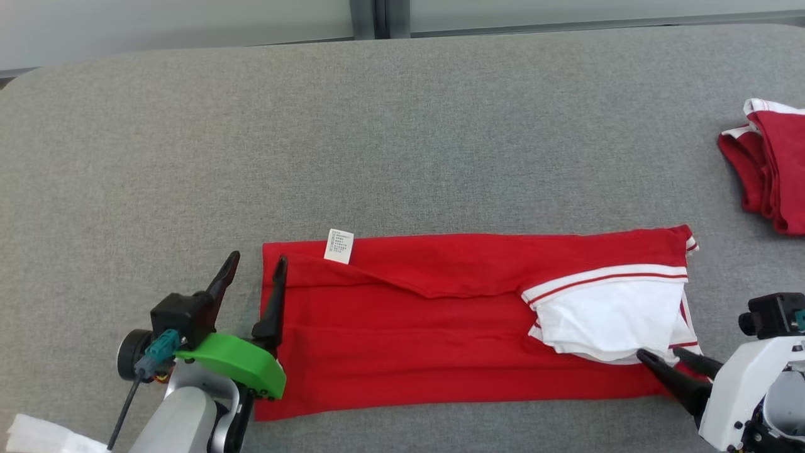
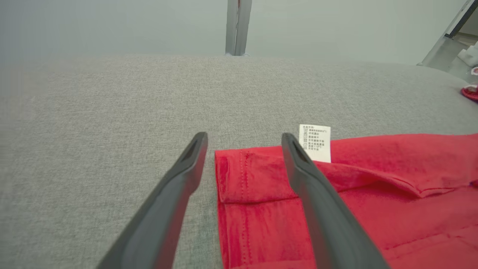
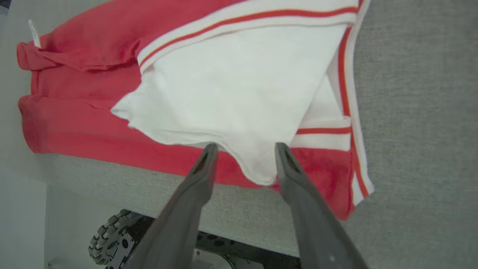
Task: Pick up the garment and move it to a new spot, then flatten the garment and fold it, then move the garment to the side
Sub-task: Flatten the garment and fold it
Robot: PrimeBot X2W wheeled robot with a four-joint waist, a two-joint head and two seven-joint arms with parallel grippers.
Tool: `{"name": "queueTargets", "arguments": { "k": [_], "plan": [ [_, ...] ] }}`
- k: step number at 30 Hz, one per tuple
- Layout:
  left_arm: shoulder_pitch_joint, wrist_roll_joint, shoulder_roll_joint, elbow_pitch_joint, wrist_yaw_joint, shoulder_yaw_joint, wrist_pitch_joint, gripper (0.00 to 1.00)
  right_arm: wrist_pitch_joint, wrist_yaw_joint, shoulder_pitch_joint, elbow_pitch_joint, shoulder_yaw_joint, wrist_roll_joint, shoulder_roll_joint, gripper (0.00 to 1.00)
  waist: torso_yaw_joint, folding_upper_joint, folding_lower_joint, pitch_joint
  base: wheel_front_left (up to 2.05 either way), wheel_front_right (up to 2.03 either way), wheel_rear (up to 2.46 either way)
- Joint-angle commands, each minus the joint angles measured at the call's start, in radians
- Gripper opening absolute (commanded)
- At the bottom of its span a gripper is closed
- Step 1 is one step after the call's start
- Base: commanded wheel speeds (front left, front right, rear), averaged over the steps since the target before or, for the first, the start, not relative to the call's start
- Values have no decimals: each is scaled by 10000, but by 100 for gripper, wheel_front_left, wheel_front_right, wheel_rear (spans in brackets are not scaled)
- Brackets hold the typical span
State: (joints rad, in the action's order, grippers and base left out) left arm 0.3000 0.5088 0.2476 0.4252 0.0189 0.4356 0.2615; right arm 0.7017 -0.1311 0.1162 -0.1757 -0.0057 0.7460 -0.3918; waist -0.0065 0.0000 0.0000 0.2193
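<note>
left hand (image 1: pixel 258 258) sits at the left end of the long folded red cloth garment with white striped sleeve (image 1: pixel 440 327), fingers apart - one over the hem, one over the grey fabric-covered bench (image 1: pixel 402 126). right hand (image 1: pixel 660 353), fingers also spread, points at the near right corner - so the garment's long axis runs from hand to hand, one end for each. the small white care label (image 1: pixel 339 245) carries print too fine to read.

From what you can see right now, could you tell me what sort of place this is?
Probably a garment-folding test bay: a wide grey cloth-covered table, a half-folded red garment laid on it, a second red garment set aside at the right, and pale wall panels behind.
</note>
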Motion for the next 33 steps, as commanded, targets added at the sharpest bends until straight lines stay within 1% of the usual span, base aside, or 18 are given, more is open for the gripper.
{"name": "queueTargets", "arguments": {
  "k": [1, 4, 8, 13, 18, 24, 33],
  "plan": [
    [-299, -15, -95, -200, 75, -273, 41, 100, -201, 9, -158, -113, -138, -183, 75, 100, -9, 0, 0, -103, 0, 0, 0],
    [-761, -53, -422, -810, 234, -1059, 34, 100, -764, 7, -410, -159, -462, -617, 225, 100, -4, 0, 0, -221, 0, 0, 0],
    [-1452, -356, -945, -1696, 501, -2027, 32, 100, -1306, 7, -683, 142, -868, -1128, 530, 100, 49, 0, 0, -367, 0, 0, 0],
    [-1972, -944, -1509, -2526, 869, -3076, 33, 100, -1188, 7, -1043, 829, -1330, -1598, 1045, 100, 153, 0, 0, -515, 0, 0, 0],
    [-2284, -1793, -1852, -3074, 1036, -3912, 33, 100, -771, 4, -1572, 1663, -1805, -2254, 1767, 100, 250, 0, 0, -595, 0, 0, 0],
    [-2577, -1928, -1957, -3166, 1109, -4132, 33, 100, -513, 4, -1976, 2363, -2544, -3055, 2501, 100, 327, 0, 0, -615, 0, 0, 0],
    [-2601, -1858, -1965, -3051, 1132, -4030, 33, 100, -202, 6, -2552, 3378, -2685, -3501, 2791, 100, 454, 0, 0, -524, 0, 0, 0]
  ]
}}
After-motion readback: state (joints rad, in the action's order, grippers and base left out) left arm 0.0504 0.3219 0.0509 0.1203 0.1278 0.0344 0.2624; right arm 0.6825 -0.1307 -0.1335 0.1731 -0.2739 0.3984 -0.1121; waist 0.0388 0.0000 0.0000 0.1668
